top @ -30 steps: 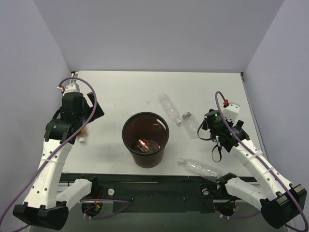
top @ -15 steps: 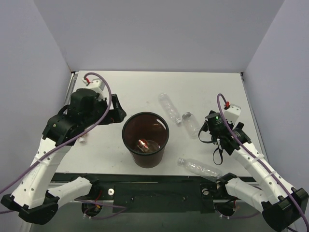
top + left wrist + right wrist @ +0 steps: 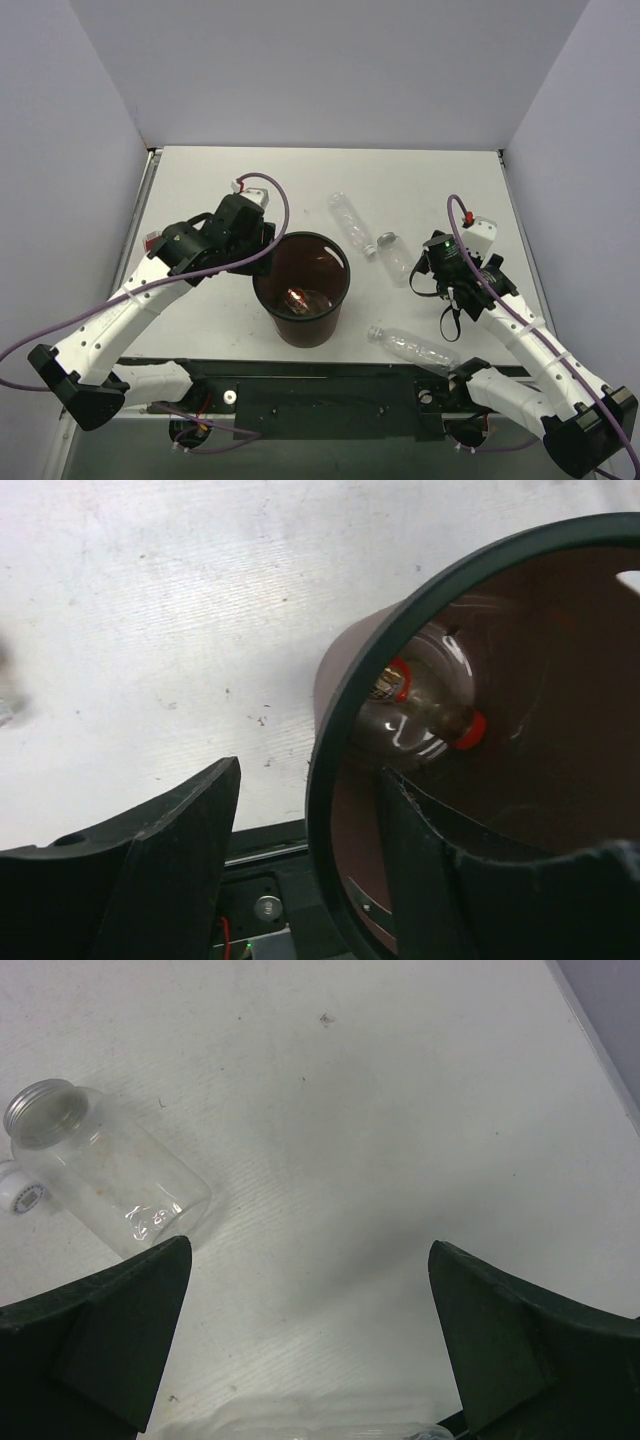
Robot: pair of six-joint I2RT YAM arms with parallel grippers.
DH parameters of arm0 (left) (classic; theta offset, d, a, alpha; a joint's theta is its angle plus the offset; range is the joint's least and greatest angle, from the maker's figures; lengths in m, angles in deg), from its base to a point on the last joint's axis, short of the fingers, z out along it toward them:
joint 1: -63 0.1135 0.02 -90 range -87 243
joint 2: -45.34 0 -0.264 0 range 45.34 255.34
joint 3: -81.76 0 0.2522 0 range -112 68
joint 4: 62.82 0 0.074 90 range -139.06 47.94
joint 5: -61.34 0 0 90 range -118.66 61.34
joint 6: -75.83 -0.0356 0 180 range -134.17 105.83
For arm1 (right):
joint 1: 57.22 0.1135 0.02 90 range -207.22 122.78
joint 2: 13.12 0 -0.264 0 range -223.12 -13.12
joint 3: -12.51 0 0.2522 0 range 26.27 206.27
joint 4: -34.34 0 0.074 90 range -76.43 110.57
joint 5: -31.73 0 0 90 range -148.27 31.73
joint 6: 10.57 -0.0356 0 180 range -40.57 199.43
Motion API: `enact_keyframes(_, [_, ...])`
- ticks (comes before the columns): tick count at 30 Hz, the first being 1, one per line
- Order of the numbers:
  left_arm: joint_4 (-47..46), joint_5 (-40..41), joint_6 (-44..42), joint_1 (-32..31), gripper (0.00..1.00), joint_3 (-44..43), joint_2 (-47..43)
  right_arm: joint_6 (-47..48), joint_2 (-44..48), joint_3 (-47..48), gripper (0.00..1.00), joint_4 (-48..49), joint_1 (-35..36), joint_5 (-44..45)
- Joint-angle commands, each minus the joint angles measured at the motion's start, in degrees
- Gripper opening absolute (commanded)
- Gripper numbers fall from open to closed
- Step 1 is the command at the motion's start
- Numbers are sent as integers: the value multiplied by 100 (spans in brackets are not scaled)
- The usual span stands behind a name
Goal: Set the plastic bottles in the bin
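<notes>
Left gripper point(image 3: 305, 780), parted and empty, has swung rightward and now straddles the bin point(image 3: 305, 328) at its rim.

The bin point(image 3: 322, 710) fills the right half of the view, with its dark rim curving up and away and its brown inside open to the camera. Inside the bin, against its wall, lies a clear plastic bottle point(image 3: 425, 695) with a red cap. The left gripper point(image 3: 305, 780) straddles the bin's rim, jaws apart: one finger is outside the wall with bare white desk point(image 3: 150, 600) showing between, and the other is inside the bin. Left of the bin's base runs a black frame point(image 3: 262, 880) with a screw.
</notes>
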Motion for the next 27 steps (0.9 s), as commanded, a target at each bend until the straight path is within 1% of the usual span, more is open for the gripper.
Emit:
enact_keyframes(1, [48, 448, -23, -41, 61, 27, 145, -102, -36, -36, 100, -88, 29, 110])
enact_keyframes(2, [31, 457, -23, -49, 58, 18, 171, -93, -19, -36, 100, -88, 29, 110])
enact_keyframes(3, [5, 457, -32, -49, 51, 18, 198, -93, -10, -36, 100, -106, 38, 110])
enact_keyframes(4, [-13, 457, -24, -49, 49, -17, 215, -84, -10, -36, 100, -106, 38, 110])
enact_keyframes(5, [-22, 474, -32, -58, 44, -17, 224, -75, -1, -28, 100, -123, 38, 136])
enact_keyframes(6, [-22, 535, -50, -58, 41, -69, 224, -75, 8, -19, 100, -141, 38, 163])
enact_keyframes(7, [65, 736, -85, -67, 29, -113, 242, -58, 25, -10, 100, -150, 38, 163])
enact_keyframes(8, [222, 912, -76, -58, 24, -227, 233, -58, 17, -1, 100, -167, 38, 180])
enact_keyframes(9, [285, 1270, -85, -41, 15, -280, 233, -58, 25, 7, 100, -176, 29, 180])
enact_keyframes(11, [417, 1588, -111, -6, 8, -456, 216, -58, 34, -10, 100, -185, 38, 198])
enact_keyframes(12, [444, 1643, -120, 38, 8, -570, 198, -67, 34, -19, 100, -185, 38, 207])
enact_keyframes(14, [426, 1652, -190, 353, 0, -693, 207, -75, 8, -19, 100, -185, 38, 198])
enact_keyframes(15, [400, 1669, -208, 503, 0, -720, 215, -75, -18, -10, 100, -185, 38, 189])
enact_keyframes(16, [313, 1643, -199, 878, 0, -746, 215, -84, -19, 7, 100, -185, 38, 172])
enact_keyframes(17, [251, 1530, -208, 1065, 0, -747, 224, -102, -45, 8, 100, -185, 38, 163])
enact_keyframes(18, [85, 1451, -199, 1510, 0, -747, 233, -110, -54, 16, 100, -176, 38, 137])
enact_keyframes(19, [-4, 1293, -156, 1698, 0, -712, 233, -119, -62, 16, 100, -176, 38, 136])
enact_keyframes(20, [-222, 1161, -138, 2108, 0, -694, 242, -119, -63, 25, 100, -185, 38, 119])
enact_keyframes(21, [-337, 899, -86, 2295, 0, -642, 250, -119, -36, 16, 100, -185, 38, 110])
enact_keyframes(22, [-539, 748, -42, 2689, 0, -624, 259, -119, -10, 8, 100, -194, 38, 101])
enact_keyframes(23, [-610, 451, 89, 2849, 0, -624, 320, -119, 8, -10, 100, -203, 38, 101])
enact_keyframes(24, [-759, 343, 126, 3051, 0, -606, 373, -119, 51, -10, 100, -229, 38, 119])
enact_keyframes(27, [-1093, -174, 441, 3334, 0, -580, 479, -137, 166, -71, 100, -273, 38, 171])
